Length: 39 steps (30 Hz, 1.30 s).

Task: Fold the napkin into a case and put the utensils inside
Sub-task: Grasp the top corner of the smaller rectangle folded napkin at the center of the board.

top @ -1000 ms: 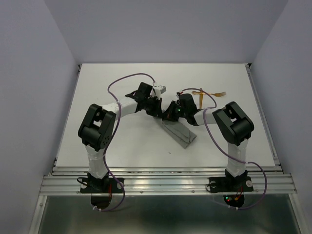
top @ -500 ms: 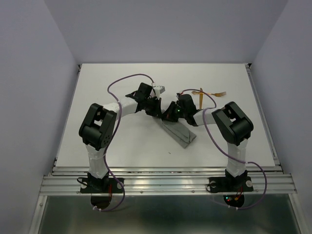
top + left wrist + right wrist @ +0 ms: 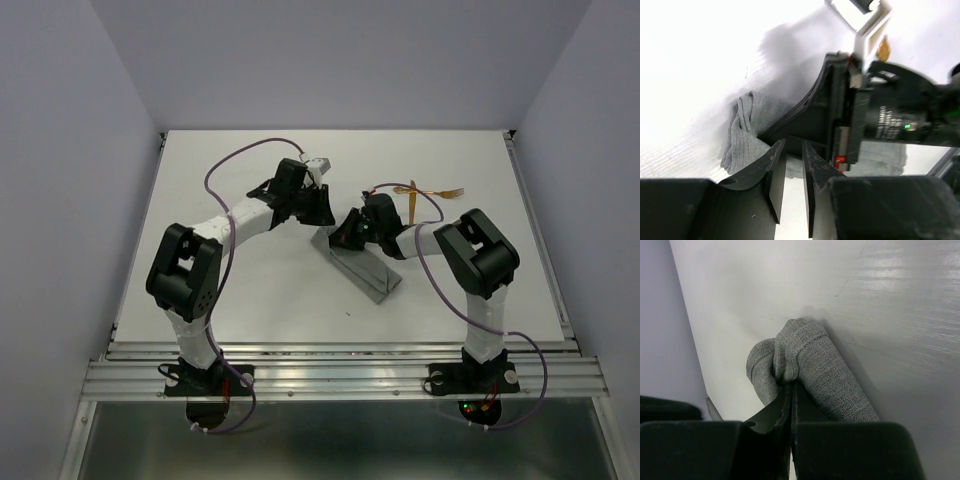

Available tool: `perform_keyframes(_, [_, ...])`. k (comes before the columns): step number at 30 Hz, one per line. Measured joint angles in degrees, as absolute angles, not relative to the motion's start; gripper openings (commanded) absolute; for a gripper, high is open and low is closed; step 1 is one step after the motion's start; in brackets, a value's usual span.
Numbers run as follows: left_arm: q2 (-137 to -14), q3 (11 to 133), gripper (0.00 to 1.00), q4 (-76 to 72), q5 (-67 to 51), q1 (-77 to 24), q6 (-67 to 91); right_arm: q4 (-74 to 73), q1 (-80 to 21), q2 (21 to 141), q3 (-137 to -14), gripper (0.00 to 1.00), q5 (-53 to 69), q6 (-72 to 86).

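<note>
a white table [image 3: 250, 290] is seen, with the napkin [image 3: 372, 272] laid near its middle, already folded into a narrow grey strip that runs from far-left to near-right. its far end is bunched and is clamped by the right gripper [image 3: 791, 386], whose jaws are closed tight on the cloth. the left gripper [image 3: 790, 147] is held just beside that end, on its left; its jaws are parted a little and nothing is caught between them. the utensils [image 3: 413, 197] are found on the table to the far right, apart from the cloth. the folding step is judged to be nearly done. next, the case would need to be opened at one end, and a utensil fetched and slid in.
</note>
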State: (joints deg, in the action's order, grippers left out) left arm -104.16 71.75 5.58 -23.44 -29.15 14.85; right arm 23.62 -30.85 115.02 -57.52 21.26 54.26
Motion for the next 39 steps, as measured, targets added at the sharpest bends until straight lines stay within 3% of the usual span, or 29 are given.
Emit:
perform_keyframes(4, [-100.71, 70.24, 0.01, 2.35, -23.46, -28.16, 17.39, 23.62, -30.85, 115.02, -57.52, 0.01, 21.19, 54.26])
perform_keyframes(39, [-110.96, 70.32, 0.00, 4.95, -25.76, -26.61, 17.56, 22.35, -30.85, 115.02, -58.26, 0.01, 21.19, 53.91])
